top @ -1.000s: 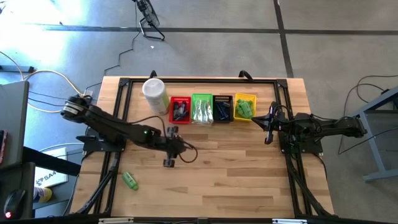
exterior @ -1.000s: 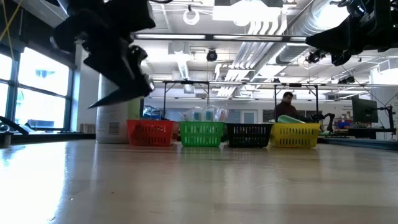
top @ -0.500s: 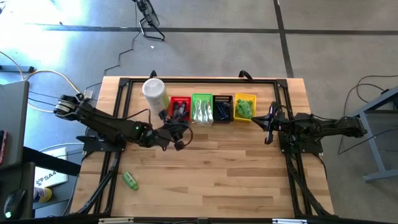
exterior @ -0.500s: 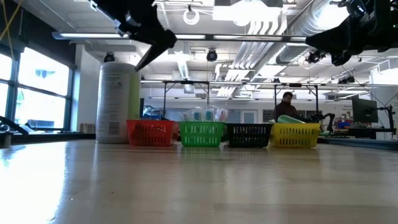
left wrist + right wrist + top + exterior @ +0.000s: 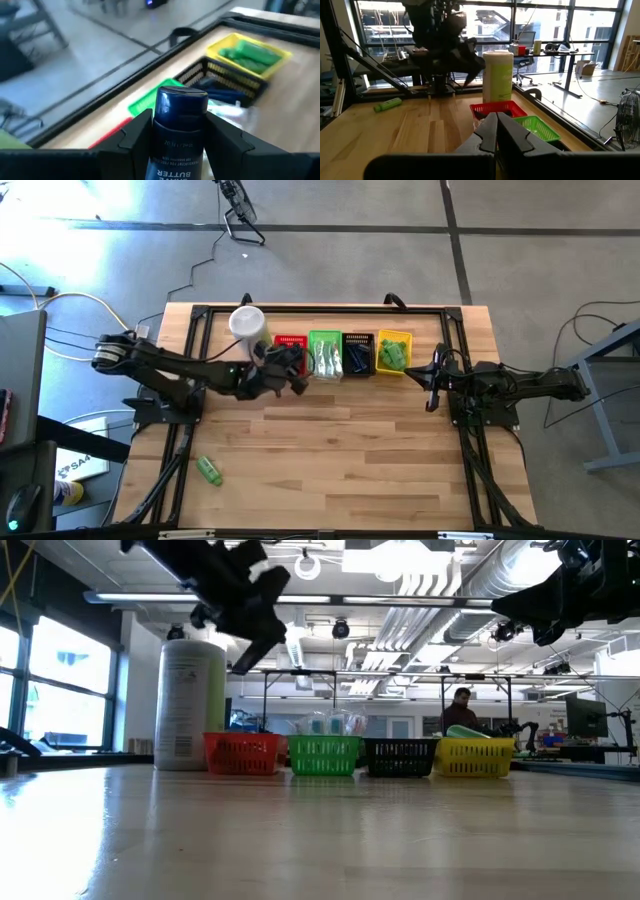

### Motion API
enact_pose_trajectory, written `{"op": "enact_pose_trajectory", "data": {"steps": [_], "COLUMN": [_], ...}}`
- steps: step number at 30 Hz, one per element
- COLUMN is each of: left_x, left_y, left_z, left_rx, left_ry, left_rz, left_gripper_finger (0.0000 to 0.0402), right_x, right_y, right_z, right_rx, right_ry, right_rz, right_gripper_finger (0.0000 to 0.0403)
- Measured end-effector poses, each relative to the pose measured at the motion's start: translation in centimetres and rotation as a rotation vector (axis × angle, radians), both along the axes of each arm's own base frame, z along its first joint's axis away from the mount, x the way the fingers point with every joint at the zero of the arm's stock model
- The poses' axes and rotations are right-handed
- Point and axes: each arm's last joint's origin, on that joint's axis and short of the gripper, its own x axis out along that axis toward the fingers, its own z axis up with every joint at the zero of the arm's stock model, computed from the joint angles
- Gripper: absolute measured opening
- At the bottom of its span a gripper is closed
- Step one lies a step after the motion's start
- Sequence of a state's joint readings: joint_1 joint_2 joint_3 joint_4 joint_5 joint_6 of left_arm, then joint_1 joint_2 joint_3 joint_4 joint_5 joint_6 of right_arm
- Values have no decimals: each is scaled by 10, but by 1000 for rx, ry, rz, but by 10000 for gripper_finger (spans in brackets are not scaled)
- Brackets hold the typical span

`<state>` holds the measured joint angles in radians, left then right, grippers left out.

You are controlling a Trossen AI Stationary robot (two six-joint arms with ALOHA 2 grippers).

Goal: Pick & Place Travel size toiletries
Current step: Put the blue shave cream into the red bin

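High view, as I read it from my station, with the red basket (image 5: 290,343) as landmark.

Item one: left gripper (image 5: 291,372), raised above the table (image 5: 350,450) just in front of the red basket, partly over its near edge. In the left wrist view I see its two fingers (image 5: 226,135) clamped on either side of a dark navy tube (image 5: 176,131), cap end pointing away from the wrist, white lettering on its body. The jaws stand partly apart, as wide as the tube.

Item two: red basket, second in the row along the table's far edge. White canister (image 5: 248,328) just beside it on one side; green basket (image 5: 324,352), black basket (image 5: 358,352) and yellow basket (image 5: 394,350) follow on the other. Yellow basket holds green mini bottles (image 5: 251,54).

Item three: one loose green bottle (image 5: 209,470), lying flat well apart from the red basket, near the table's front left corner.

Item four: right gripper (image 5: 432,383), idle beyond the yellow basket; fingers pressed together, holding nothing.
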<state>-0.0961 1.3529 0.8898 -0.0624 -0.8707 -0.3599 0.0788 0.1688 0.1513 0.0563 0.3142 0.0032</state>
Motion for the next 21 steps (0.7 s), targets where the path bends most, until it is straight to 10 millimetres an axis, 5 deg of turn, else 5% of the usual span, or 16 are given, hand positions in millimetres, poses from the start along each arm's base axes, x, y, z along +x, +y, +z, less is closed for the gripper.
{"op": "enact_pose_trajectory", "data": {"steps": [11, 21], "left_x": [20, 30], "left_y": [44, 53], "left_z": [-42, -75], "left_rx": [-98, -138], "left_ry": [3, 47], "left_rz": [219, 287], "left_gripper_finger": [154, 154], "right_x": [0, 0], "right_y": [0, 0], "right_z": [0, 0], "right_rx": [-6, -7], "right_ry": [2, 3], "right_rz": [-1, -1], "right_gripper_finger": [2, 2]}}
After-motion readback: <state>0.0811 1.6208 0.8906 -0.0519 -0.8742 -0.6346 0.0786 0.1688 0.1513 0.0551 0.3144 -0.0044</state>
